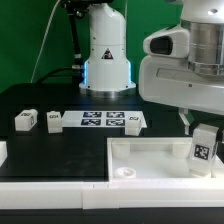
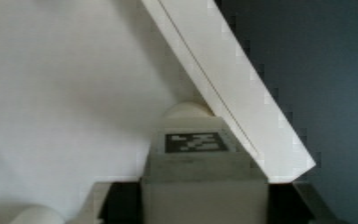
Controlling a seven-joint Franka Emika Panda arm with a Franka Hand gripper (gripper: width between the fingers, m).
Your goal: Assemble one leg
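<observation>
My gripper is shut on a leg, a small white post with a black-and-white tag on its side. It holds the leg upright over the right end of the big white rimmed tabletop, near the rim. In the wrist view the leg sits between the dark fingers of my gripper, pointing at the corner where the tabletop's rim meets its flat inner face. Whether the leg touches the tabletop cannot be told. Two more legs lie on the black table at the exterior view's left.
The marker board lies behind the tabletop, with another small white leg at its right end. The robot's white base stands at the back. A round socket shows in the tabletop's near left corner.
</observation>
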